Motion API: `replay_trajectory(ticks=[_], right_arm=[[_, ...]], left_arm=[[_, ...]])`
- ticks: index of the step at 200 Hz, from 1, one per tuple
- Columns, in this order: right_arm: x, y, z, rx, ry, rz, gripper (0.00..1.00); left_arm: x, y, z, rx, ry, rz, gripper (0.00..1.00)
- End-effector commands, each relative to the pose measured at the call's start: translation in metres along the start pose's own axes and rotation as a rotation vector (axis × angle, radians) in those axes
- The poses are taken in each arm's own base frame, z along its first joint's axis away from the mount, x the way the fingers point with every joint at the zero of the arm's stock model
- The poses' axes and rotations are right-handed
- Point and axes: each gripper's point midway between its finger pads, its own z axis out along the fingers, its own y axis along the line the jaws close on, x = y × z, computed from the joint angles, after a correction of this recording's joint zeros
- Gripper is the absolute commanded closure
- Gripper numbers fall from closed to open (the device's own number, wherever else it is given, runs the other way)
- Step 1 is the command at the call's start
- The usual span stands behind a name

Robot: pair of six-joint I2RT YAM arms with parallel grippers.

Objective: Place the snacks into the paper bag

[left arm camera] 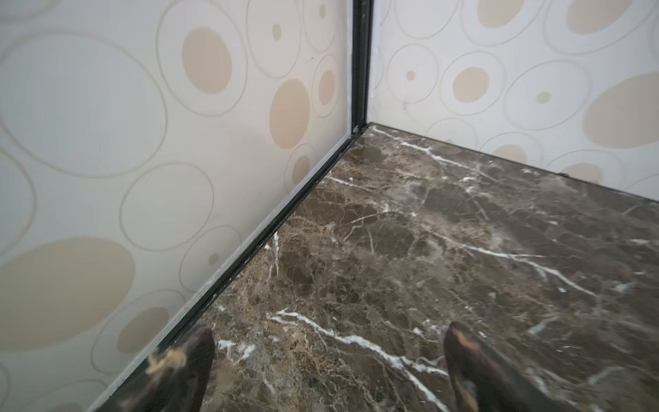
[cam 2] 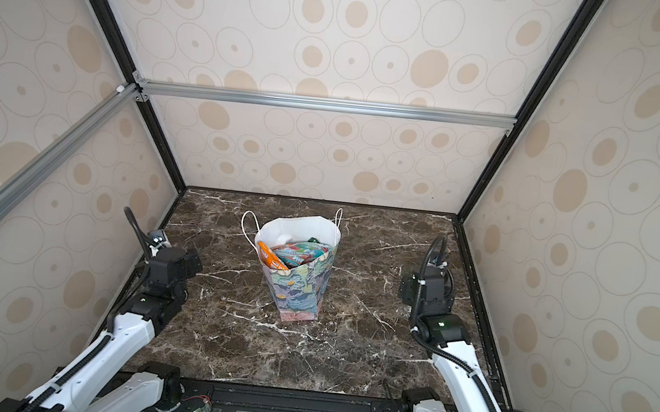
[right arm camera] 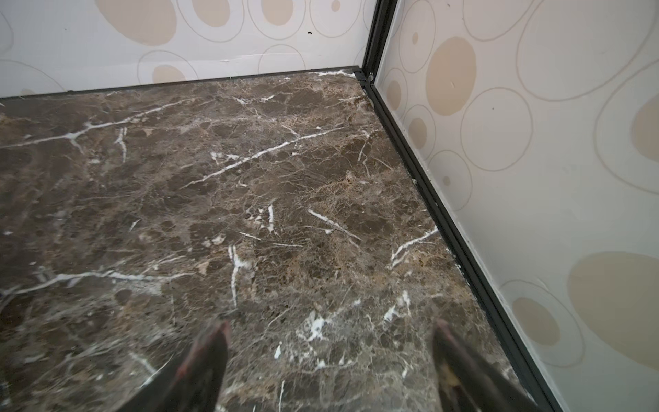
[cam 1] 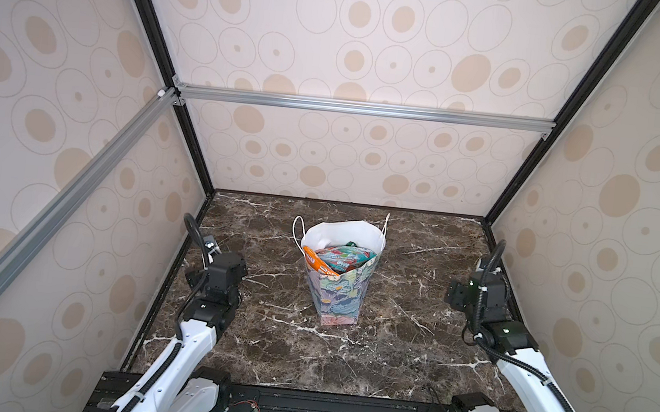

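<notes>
Over the marble [left arm camera: 428,232], left claw [left arm camera: 328,327] and right claw [right arm camera: 331,322] gape wide, empty.

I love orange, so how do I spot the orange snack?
On the dark marble table, a flowery paper bag stands near the middle. In its open top, the orange packet leans along the left rim. Its neighbours look teal and red.
</notes>
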Motion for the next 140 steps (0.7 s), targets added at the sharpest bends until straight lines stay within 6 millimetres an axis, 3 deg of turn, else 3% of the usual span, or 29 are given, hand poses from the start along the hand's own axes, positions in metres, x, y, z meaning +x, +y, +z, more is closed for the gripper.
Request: replay_trajectory(ticks=[1, 20, 54, 82, 113, 140], right_arm=[[0.013, 0.001, 0.028, 0.028, -0.058, 0.026, 0.07], [0.028, 0.001, 0.046, 0.050, -0.053, 0.009, 0.06], [0.027, 0.014, 0.062, -0.013, -0.154, 0.011, 0.06], [0.021, 0.030, 0.077, -0.082, -0.211, -0.005, 0.05], [0.009, 0.045, 0.087, -0.132, -0.261, -0.029, 0.05], [0.010, 0.048, 0.087, -0.149, -0.243, -0.045, 0.06]], left_arm=[[-0.006, 0.010, 0.009, -0.070, -0.142, -0.058, 0.00], [0.006, 0.009, 0.019, -0.052, -0.153, -0.061, 0.00], [0.022, -0.001, 0.033, 0.041, -0.170, -0.036, 0.00], [0.012, -0.035, 0.030, 0.238, -0.242, 0.021, 0.00], [0.002, -0.050, 0.021, 0.357, -0.324, -0.014, 0.00], [0.012, -0.065, 0.027, 0.413, -0.329, 0.036, 0.00]])
